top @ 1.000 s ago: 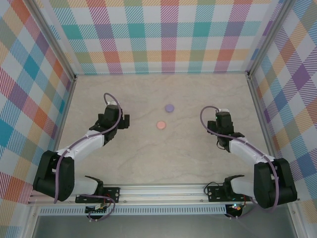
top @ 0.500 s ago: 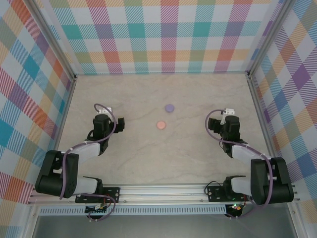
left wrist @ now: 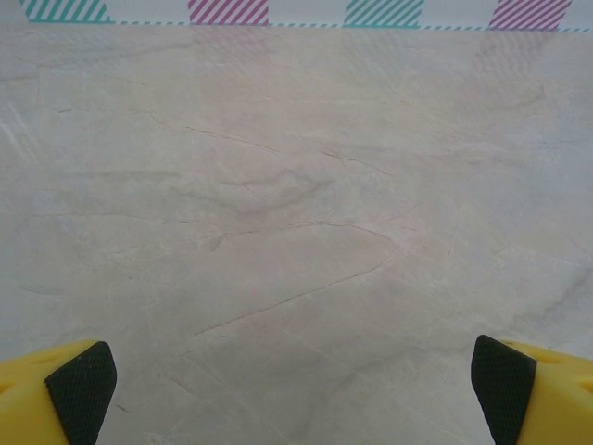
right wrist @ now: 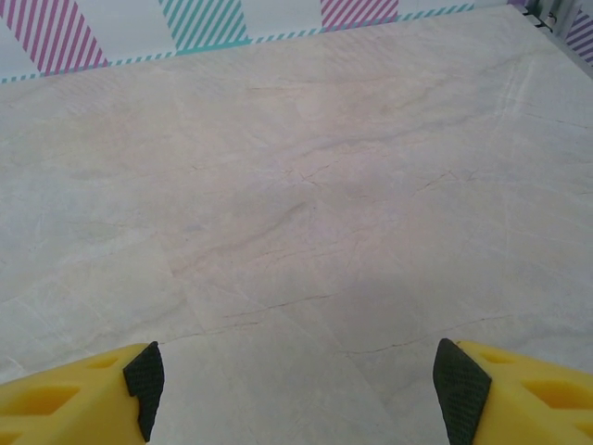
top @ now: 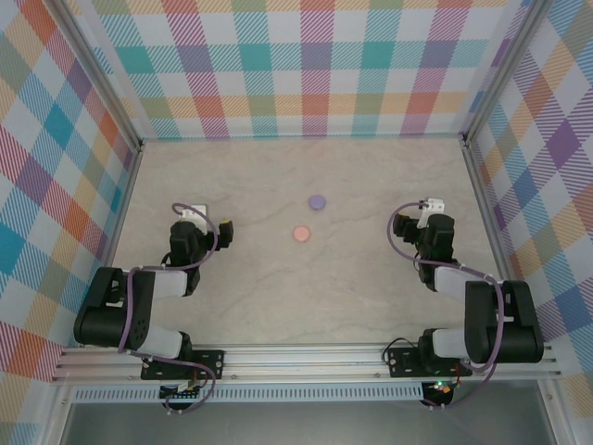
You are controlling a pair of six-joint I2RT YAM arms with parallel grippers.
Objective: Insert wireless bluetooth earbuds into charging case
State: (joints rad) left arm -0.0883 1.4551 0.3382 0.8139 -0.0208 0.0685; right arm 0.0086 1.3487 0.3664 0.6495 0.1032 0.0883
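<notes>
Plaid walls (top: 306,74) box in a pale marbled counter (top: 278,297), and both my arms sit tucked close to their bases.

My left hand (left wrist: 292,385) is spread as wide as it goes. Its black pads (left wrist: 82,389) sit at the far corners of the wrist view with bare counter between them, gripping nothing. My right hand (right wrist: 301,389) is open too, pads (right wrist: 144,375) well apart and nothing between them. Both hang low and look out across the stone, a parked pose rather than a reach.

Out from the hands, in the middle of the counter, lies the pink disc (top: 300,234), roughly between my two arms and well apart from either hand. The purple disc (top: 318,201) lies near it, a little farther from me and slightly to the right. I take these two for charging cases, lying flat and looking shut. Whether the earbuds are inside them I cannot tell at this size.

Against a second ago, both hands have shifted only a little. My left was already on the left side and is still there. My right has stayed on the right side the same way. Neither disc has moved. With both hands empty and clear, I cannot tell whether this is a finish or an approach.
</notes>
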